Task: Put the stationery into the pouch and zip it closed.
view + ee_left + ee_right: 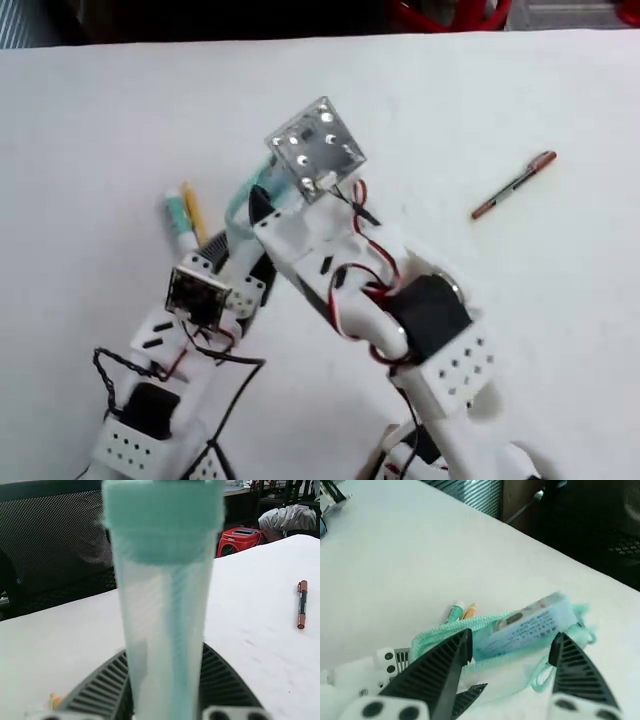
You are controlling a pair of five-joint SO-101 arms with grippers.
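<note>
- While the white table point(520, 90) carries everything, the two arms crowd over its near middle; the right arm's wrist and its square camera plate point(315, 150) hang over the pouch in the high view and cover most of it
- right gripper point(514, 636): jaws spread wide with nothing between them, poised just above the pouch; one dark ribbed finger point(440, 667) stands to each side of it
- left gripper point(238, 255): low by the near left of the table; it appears clamped on one end of the pouch, which rises straight up from the ribbed jaw in the left wrist view and blocks the middle of that view
- pouch point(450, 630): mint-green mesh with a pale see-through panel point(160, 605), lying between the two grippers; a loose green cord trails from its far end
- pale blue and white box-like item point(532, 620): it lies along the pouch; whether it is inside or on top, I cannot tell
- brown pen point(514, 184): alone on the table, well apart from the pouch and both arms
- green pen point(177, 215) and yellow pencil point(193, 210): side by side on the table, just beside the pouch and outside it
</note>
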